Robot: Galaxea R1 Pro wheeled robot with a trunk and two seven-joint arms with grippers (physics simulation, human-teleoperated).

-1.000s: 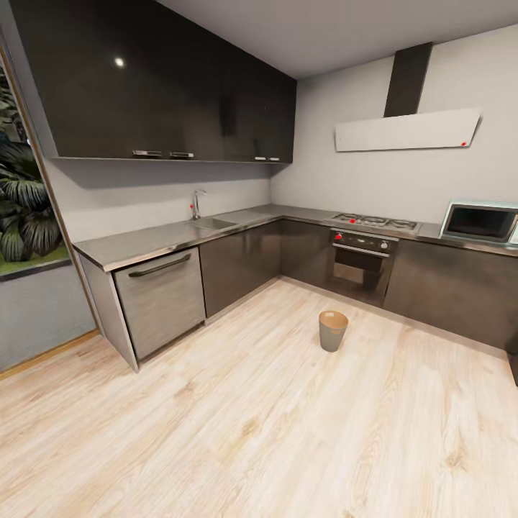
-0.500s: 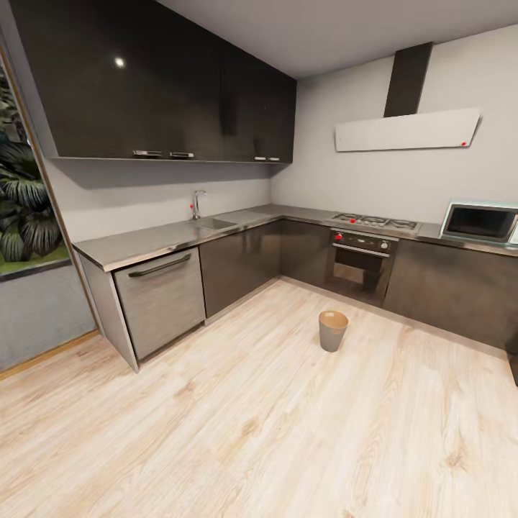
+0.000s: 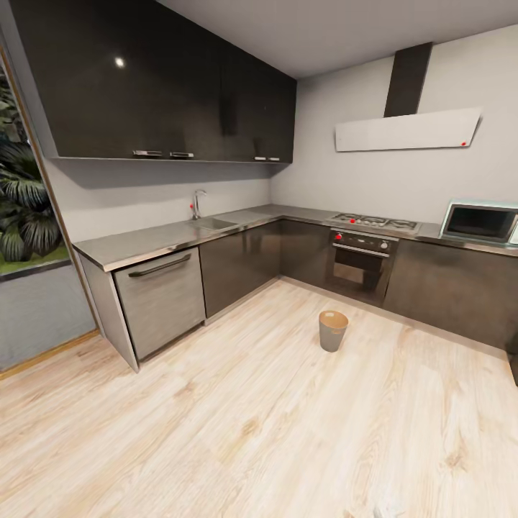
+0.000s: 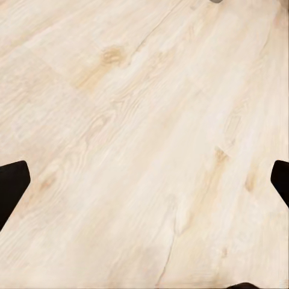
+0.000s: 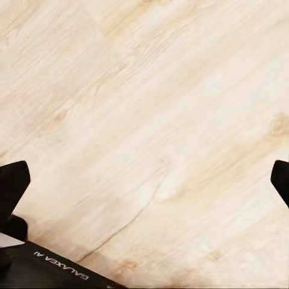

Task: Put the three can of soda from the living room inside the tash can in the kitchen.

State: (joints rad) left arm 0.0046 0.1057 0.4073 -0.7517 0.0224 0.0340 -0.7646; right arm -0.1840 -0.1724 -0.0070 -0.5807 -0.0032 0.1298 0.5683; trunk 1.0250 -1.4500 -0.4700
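I am in the kitchen. The tash can point(image 3: 332, 330), a small grey tapered bin with a copper-brown rim, stands upright on the light wood floor point(image 3: 273, 432) in front of the oven point(image 3: 360, 262). The soda cans are out of view. My left gripper point(image 4: 144, 183) is open over bare floor, its dark fingertips point(image 4: 12, 186) spread to the picture's two sides with nothing between them. My right gripper point(image 5: 144, 183) is open too, its fingertips point(image 5: 12, 183) wide apart above the boards and empty.
Dark lower cabinets with a steel counter point(image 3: 144, 244) run in an L along the back, holding a sink point(image 3: 212, 223), hob point(image 3: 374, 221) and microwave point(image 3: 480, 221). A dishwasher front point(image 3: 160, 298) ends the left run. Part of the robot's base point(image 5: 54, 268) lies under the right gripper.
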